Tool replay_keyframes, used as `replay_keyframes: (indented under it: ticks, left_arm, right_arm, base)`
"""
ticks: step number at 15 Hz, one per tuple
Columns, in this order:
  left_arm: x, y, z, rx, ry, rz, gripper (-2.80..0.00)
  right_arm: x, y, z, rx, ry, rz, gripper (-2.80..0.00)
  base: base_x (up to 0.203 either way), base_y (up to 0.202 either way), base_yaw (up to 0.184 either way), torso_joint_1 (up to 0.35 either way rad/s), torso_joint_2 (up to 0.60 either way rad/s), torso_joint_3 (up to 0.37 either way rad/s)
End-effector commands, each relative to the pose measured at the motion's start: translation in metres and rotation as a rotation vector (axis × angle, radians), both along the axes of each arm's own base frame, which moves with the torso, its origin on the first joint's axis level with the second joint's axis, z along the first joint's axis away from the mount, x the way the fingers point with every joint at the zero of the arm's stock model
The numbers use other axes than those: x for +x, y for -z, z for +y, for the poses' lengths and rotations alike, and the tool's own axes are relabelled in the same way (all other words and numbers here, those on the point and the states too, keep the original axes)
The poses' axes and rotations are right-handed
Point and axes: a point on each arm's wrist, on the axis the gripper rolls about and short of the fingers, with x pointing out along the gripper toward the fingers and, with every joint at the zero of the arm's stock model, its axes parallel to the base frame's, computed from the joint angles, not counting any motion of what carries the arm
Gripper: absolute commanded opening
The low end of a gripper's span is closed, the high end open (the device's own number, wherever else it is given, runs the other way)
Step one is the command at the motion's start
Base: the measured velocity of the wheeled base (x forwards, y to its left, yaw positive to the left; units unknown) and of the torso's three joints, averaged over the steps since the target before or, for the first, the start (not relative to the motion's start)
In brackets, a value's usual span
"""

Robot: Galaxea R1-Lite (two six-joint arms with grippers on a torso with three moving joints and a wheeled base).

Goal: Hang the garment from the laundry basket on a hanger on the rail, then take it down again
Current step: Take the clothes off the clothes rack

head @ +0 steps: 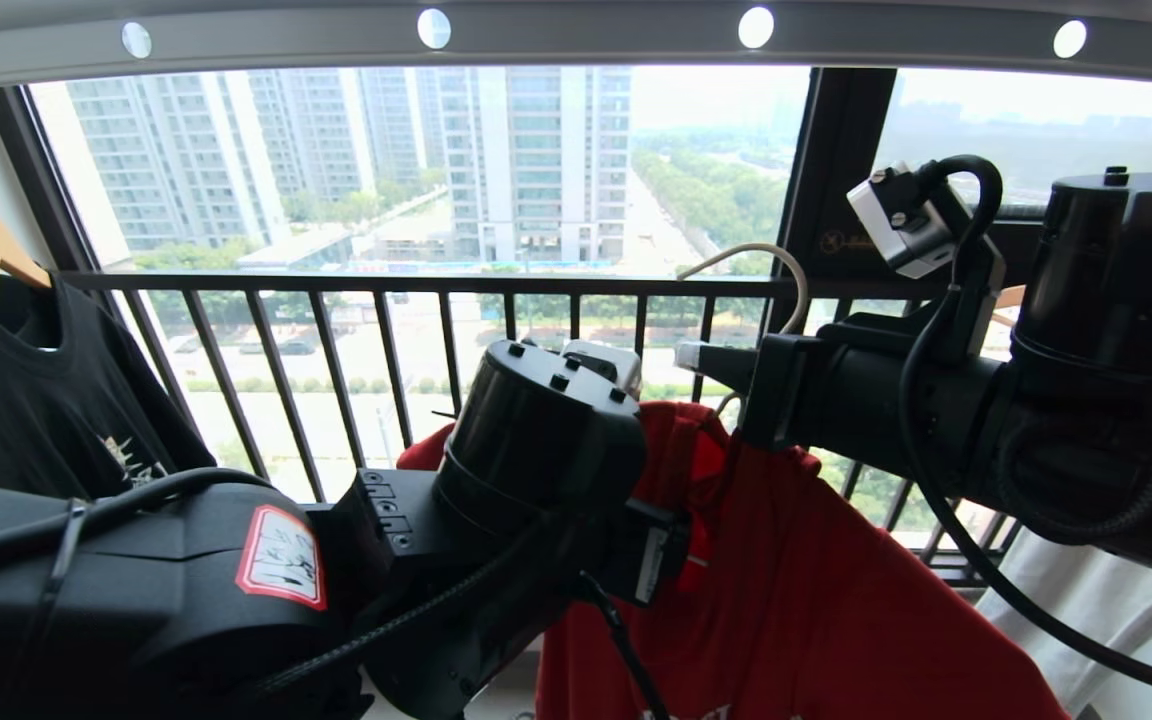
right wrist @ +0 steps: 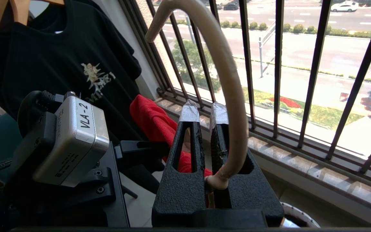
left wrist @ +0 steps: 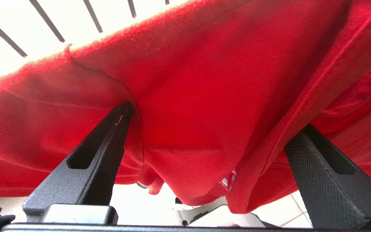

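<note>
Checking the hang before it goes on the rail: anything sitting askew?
Yes. The red T-shirt looks bunched and lopsided on the hanger, held below the rail by the right claw. The left claw is open under its folds.

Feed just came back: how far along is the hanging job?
Done: one shoulder of the red shirt is on the hanger. In hand: the right gripper is shut on the hanger's neck, below the rail; the left gripper is open under the shirt. Left: get the other shoulder on, hook it on the rail, then take it down.
</note>
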Motion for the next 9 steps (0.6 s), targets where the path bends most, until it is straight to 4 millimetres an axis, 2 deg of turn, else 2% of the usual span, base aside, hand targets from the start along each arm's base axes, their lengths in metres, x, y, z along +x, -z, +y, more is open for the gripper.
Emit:
replay_keyframes:
  ticks: [1, 2, 9]
  left_arm:
    - [0.002, 0.002, 0.003, 0.030, -0.009, -0.013, 0.00]
    - [0.002, 0.003, 0.005, 0.054, -0.023, -0.028, -2.80]
    - [0.003, -0.007, 0.007, 0.000, -0.052, -0.084, -2.80]
  right_arm:
    - [-0.003, -0.004, -0.002, 0.012, -0.001, -0.013, -2.80]
    - [-0.002, -0.004, -0.001, 0.011, 0.001, -0.011, -2.80]
    - [-0.001, -0.003, -0.001, 0.007, 0.023, -0.011, -2.80]
  base:
    - [0.000, 0.000, 0.000, 0.000, 0.00, 0.000]
    - [0.000, 0.000, 0.000, 0.000, 0.00, 0.000]
    - [0.000, 0.000, 0.000, 0.000, 0.00, 0.000]
